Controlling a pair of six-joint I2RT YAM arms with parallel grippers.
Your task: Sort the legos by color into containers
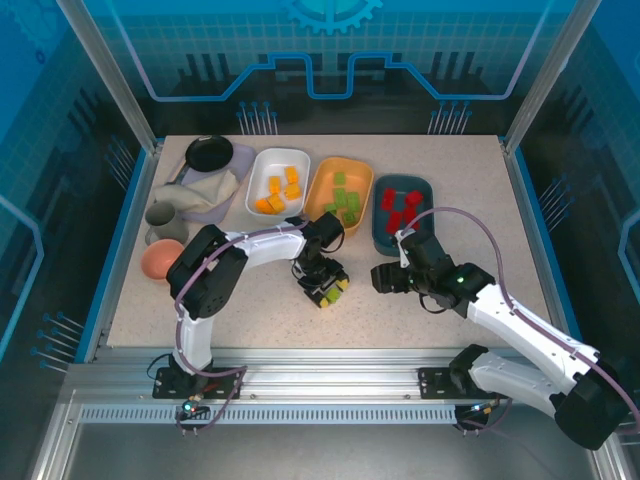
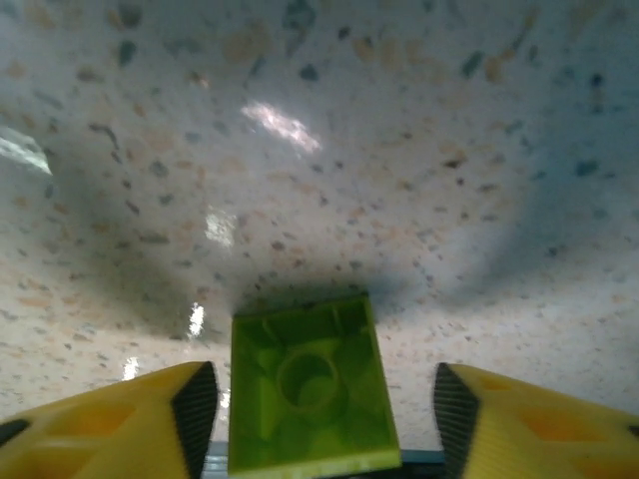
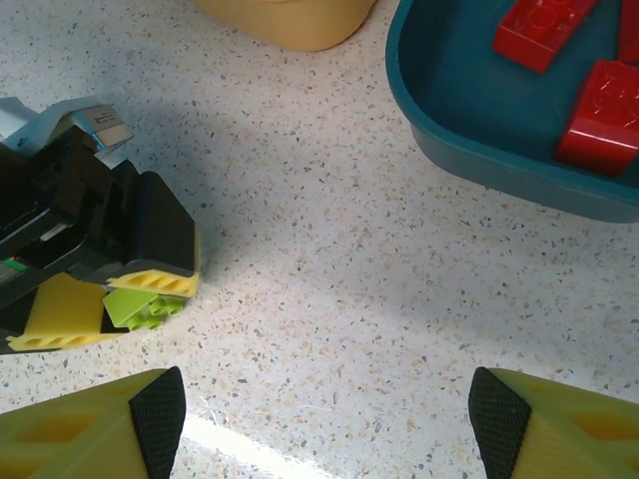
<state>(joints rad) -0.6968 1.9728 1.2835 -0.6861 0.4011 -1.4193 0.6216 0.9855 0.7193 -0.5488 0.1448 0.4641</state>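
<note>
A light green lego point(image 2: 310, 384) lies between the fingers of my left gripper point(image 2: 324, 404), its hollow underside facing the wrist camera. The jaws are open, with a narrow gap on its left and a wider one on its right. From above, this gripper point(image 1: 328, 292) is low over the table in front of the orange dish point(image 1: 366, 172), which holds green legos point(image 1: 345, 205). The white dish point(image 1: 262, 160) holds orange-yellow legos point(image 1: 278, 192). The teal dish point(image 1: 428, 185) holds red legos point(image 1: 400, 208). My right gripper point(image 3: 324, 409) is open over bare table, near the teal dish point(image 3: 479, 170).
A small black pan point(image 1: 209, 152) and a beige cloth point(image 1: 205, 190) lie at the back left. A grey cup point(image 1: 162, 215) and a pinkish bowl point(image 1: 161, 259) stand along the left edge. The two grippers are about a hand's width apart at mid-table.
</note>
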